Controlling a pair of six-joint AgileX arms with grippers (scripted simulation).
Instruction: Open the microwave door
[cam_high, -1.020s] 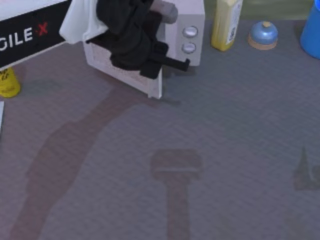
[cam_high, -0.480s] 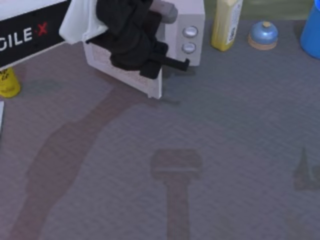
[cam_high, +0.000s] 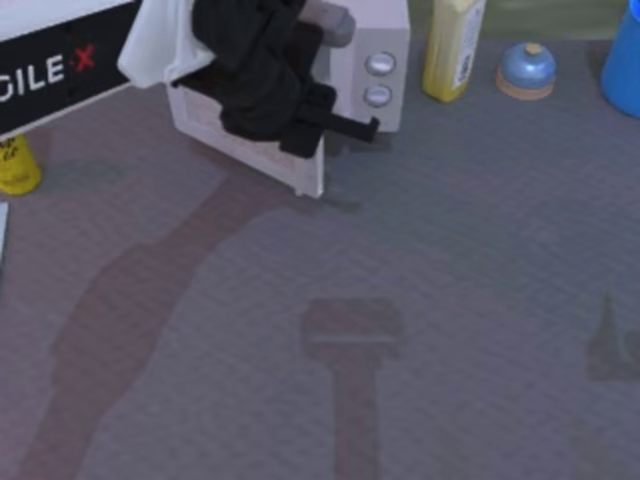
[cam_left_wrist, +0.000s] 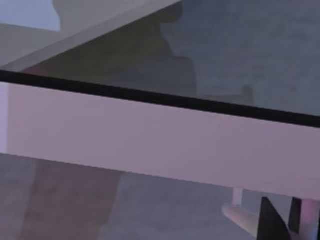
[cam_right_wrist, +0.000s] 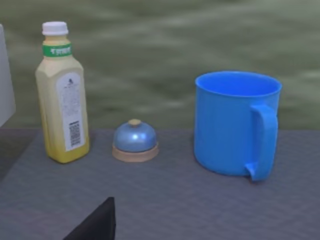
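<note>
The white microwave (cam_high: 385, 35) stands at the table's back, its two round knobs facing the front. The microwave door (cam_high: 250, 155) is swung out at an angle toward the table's middle, hinged at its left. My left arm reaches over the door, and my left gripper (cam_high: 370, 127) is at the door's free edge, beside the knob panel. In the left wrist view the door (cam_left_wrist: 150, 140) crosses the frame as a broad white band. There my left gripper (cam_left_wrist: 284, 220) is shut on the pale handle bar (cam_left_wrist: 237, 215). My right gripper (cam_right_wrist: 97, 222) is parked, a dark tip at the frame's edge.
A yellow bottle (cam_high: 452, 45) stands right of the microwave, then a blue bell (cam_high: 526, 68) and a blue mug (cam_high: 625, 50) at the back right. A small yellow object (cam_high: 15, 165) sits at the left edge, beside my black-and-white left arm.
</note>
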